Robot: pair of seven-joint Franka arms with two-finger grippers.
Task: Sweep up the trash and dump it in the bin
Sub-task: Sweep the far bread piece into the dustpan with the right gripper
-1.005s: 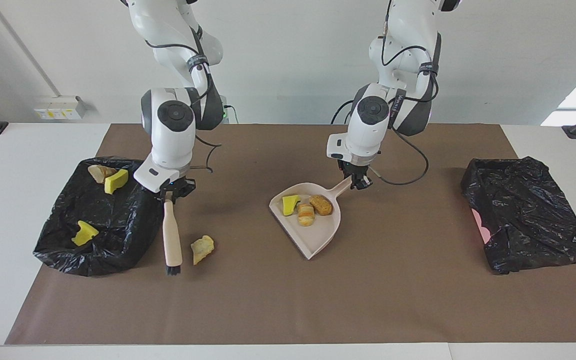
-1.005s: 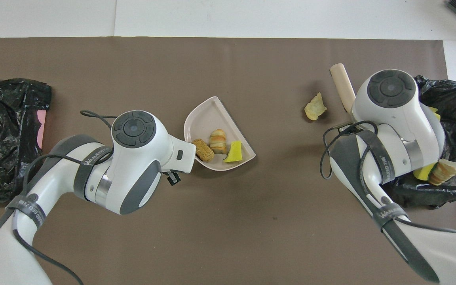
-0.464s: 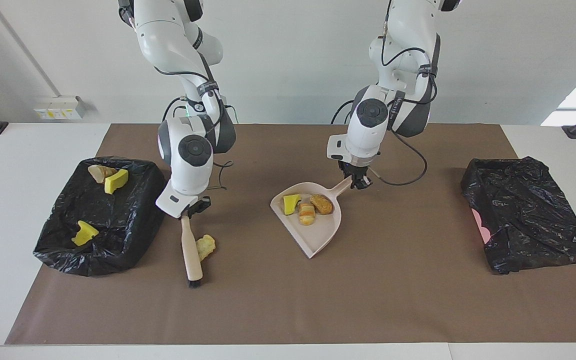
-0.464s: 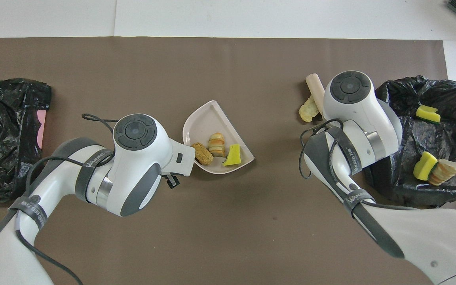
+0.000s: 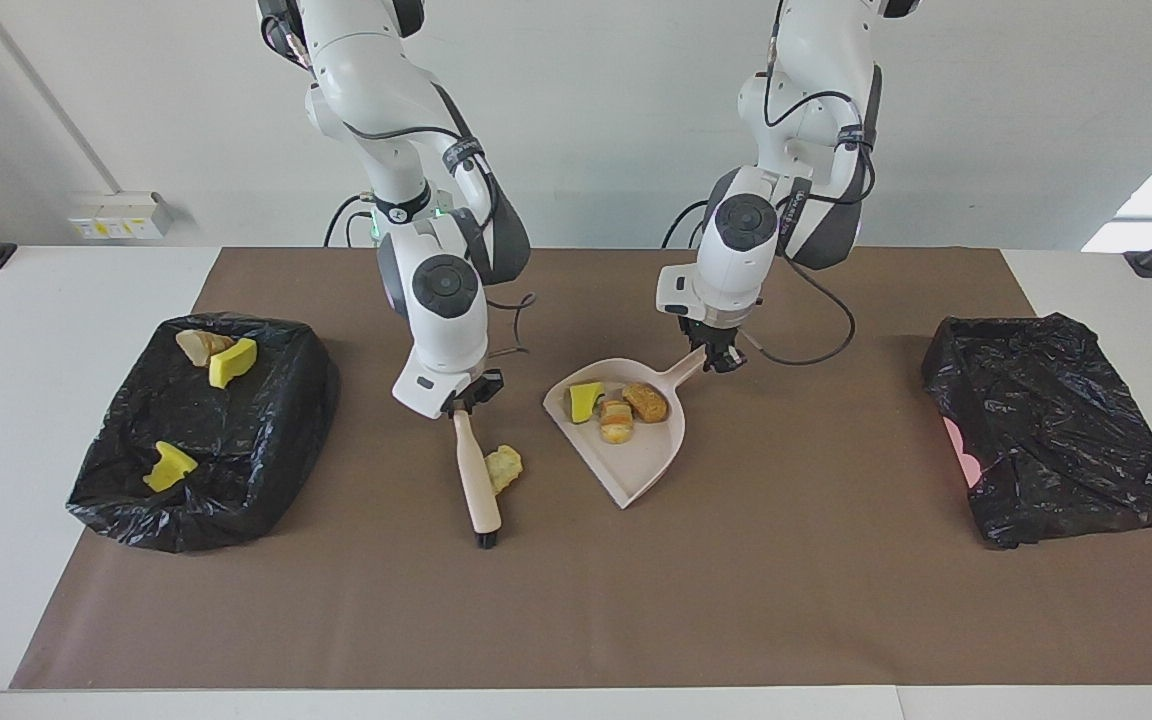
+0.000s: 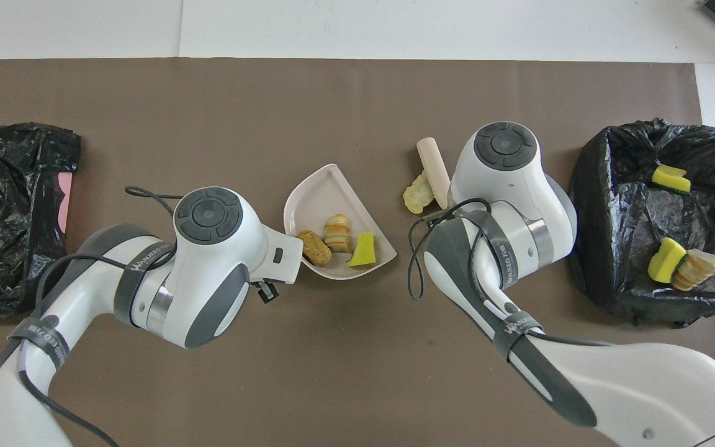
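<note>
Your brown mat [image 5: 576, 600] on the white table [image 5: 56, 420] under a pale wall [image 5: 586, 120]: right gripper [image 5: 460, 403] clenched on brush [image 5: 476, 480], left gripper [image 5: 719, 358] seemingly clamped on dustpan [image 5: 636, 470].

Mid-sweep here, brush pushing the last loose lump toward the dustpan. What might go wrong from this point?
1. The loose lump rests against the side of the brush held by the right gripper, at its bristles, so it may roll off along them.
2. It sits apart from the dustpan and off its open edge, so it may hit the pan's side wall.
3. The left gripper holds the pan by its handle alone; a bump could turn it and shake its three pieces out.
</note>
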